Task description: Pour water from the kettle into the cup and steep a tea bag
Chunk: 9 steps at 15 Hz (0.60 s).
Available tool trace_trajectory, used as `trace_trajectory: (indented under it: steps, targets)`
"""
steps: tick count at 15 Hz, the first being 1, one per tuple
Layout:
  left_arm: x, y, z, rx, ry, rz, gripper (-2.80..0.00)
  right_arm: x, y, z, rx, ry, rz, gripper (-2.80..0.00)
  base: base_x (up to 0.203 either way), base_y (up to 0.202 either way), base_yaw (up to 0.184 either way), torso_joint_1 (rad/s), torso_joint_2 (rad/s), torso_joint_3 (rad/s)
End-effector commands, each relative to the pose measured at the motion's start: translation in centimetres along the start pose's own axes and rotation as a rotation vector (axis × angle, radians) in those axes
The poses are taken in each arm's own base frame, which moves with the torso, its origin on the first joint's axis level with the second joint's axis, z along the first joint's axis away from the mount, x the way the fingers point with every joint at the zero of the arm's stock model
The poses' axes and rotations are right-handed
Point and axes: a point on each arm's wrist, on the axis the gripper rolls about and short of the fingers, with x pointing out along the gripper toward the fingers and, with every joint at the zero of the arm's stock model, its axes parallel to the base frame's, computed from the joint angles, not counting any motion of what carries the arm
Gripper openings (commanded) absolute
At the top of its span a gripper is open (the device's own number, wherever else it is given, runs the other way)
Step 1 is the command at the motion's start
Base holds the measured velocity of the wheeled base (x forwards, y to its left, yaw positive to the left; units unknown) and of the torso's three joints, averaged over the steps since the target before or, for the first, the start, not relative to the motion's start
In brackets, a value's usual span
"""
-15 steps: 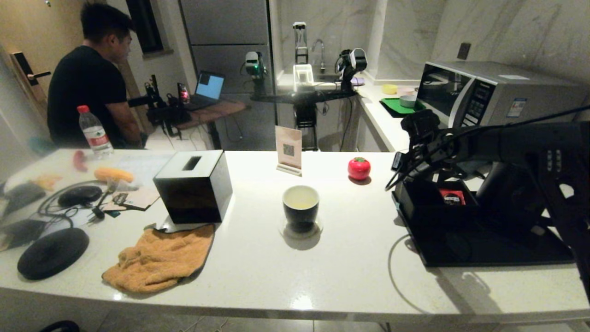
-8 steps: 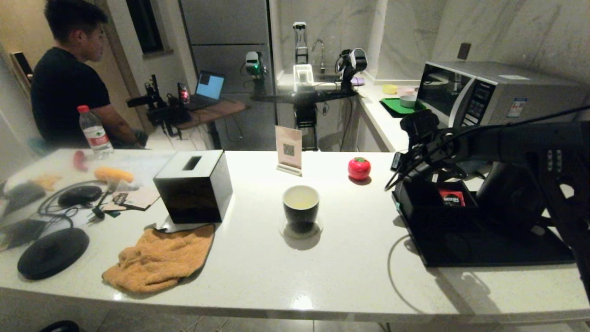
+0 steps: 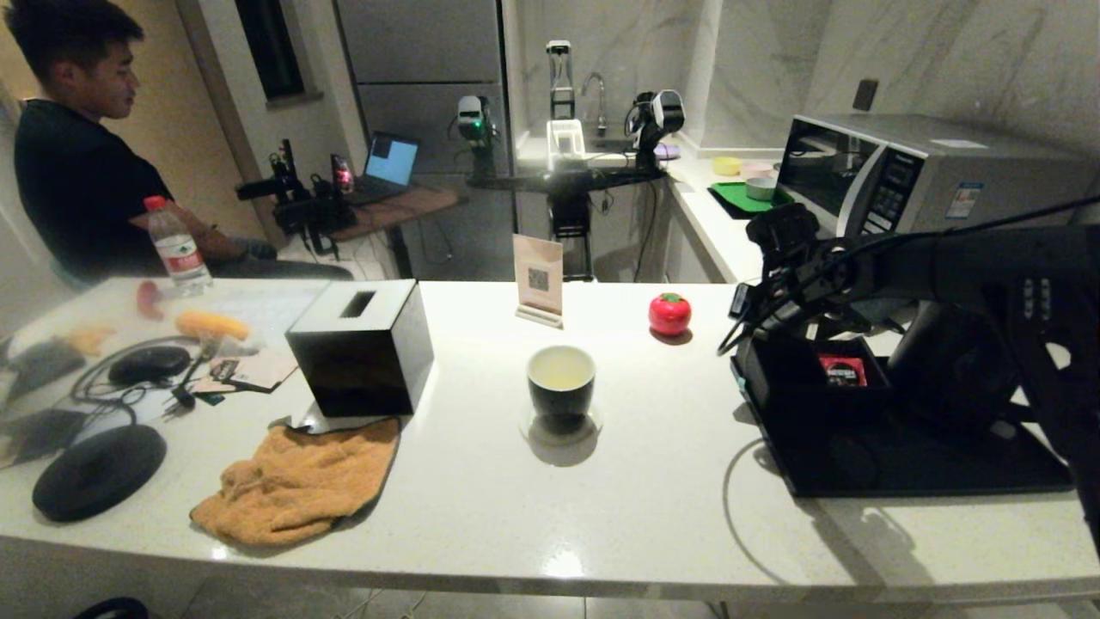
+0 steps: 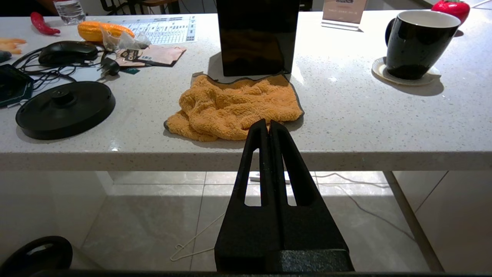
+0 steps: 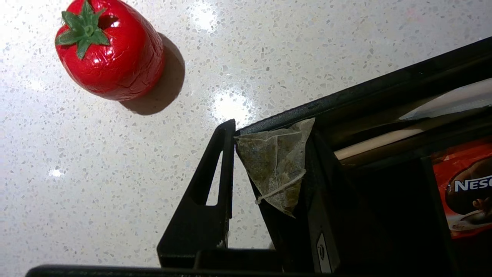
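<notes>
Cup [image 3: 560,383] sits on a coaster [image 3: 560,427] mid-counter, box [image 3: 361,346] to its left with a towel [image 3: 296,483] in front of it, card stand [image 3: 538,280] behind the cup, tomato [image 3: 669,313] behind and to its right. Tray [image 3: 902,464] lies at the right end with a sachet [image 3: 843,370] in its rear compartment; the tea bag [image 5: 277,165] is at that compartment's rim, between the right gripper's [image 5: 269,169] fingers. Round base [image 3: 97,470] lies near the counter's left front, bottle [image 3: 176,247] far back left.

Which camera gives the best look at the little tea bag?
The right wrist view: the tea bag fills the middle there, a grey-green pyramid pinched in the right gripper at the black tray's edge. In the head view the arm hides it; the left wrist view does not show it.
</notes>
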Motion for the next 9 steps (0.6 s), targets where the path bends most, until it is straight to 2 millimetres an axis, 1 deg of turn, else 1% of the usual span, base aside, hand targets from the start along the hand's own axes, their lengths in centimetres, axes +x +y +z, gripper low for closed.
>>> trace_trajectory:
  steps: [1,9]
  targets:
    - [0.00,0.00,0.00,0.000,0.000,0.000,-2.80,-0.25,0.05,0.17,0.011,-0.007,0.002,-2.80,0.000,0.000,0.000,0.000,0.00,0.000]
    - [0.00,0.00,0.00,0.000,0.000,0.000,-2.80,-0.60,0.03,0.35,0.016,-0.012,0.006,-2.80,0.000,0.000,0.000,0.000,0.00,0.000]
